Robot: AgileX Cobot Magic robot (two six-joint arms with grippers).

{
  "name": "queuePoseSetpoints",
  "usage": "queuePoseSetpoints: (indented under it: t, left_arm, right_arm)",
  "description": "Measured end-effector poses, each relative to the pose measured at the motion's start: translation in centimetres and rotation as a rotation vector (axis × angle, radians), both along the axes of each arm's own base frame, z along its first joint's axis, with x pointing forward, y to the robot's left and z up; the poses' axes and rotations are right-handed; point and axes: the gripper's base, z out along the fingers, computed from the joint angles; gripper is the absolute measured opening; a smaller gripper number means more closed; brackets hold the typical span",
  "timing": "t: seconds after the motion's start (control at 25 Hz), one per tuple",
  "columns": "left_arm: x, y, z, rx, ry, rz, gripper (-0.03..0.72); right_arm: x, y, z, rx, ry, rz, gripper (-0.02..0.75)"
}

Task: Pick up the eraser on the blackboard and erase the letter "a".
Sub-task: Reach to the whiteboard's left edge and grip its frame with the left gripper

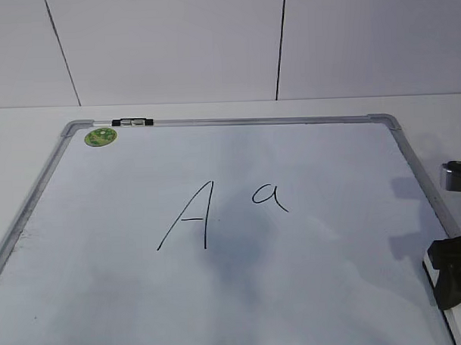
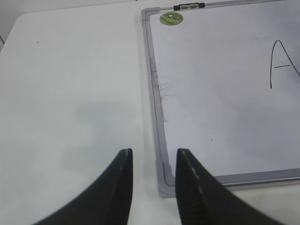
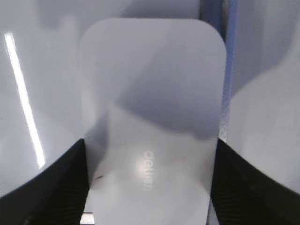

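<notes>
Eraser (image 3: pixel 150 117) flanked by right gripper (image 3: pixel 149 187) on blackboard (image 1: pixel 412 155)

Both fingers are seen against its sides, seemingly clamped. Letter "a" (image 1: pixel 270 197) is seen unerased; left gripper (image 2: pixel 153 187) is held empty, parted.

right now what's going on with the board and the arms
The right gripper sits at the board's right edge with its fingers on either side of the white eraser; whether they are gripping it can't be told. The left gripper hangs open over the board's near left corner. Both "A" and "a" are unerased.
</notes>
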Motion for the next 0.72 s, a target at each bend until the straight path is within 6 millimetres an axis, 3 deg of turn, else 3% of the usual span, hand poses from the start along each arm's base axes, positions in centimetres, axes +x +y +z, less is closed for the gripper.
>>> queuePoseSetpoints:
  t: [0.32, 0.72]
  left_arm:
    - [0.0, 0.0, 0.0, -0.002, 0.0, -0.001, 0.24]
    - [0.0, 0.0, 0.0, -0.003, 0.0, -0.002, 0.24]
  right_arm:
    - [0.1, 0.1, 0.2, 0.004, 0.017, -0.002, 0.559]
    - [1.0, 0.4, 2.2, 0.015, 0.069, 0.003, 0.559]
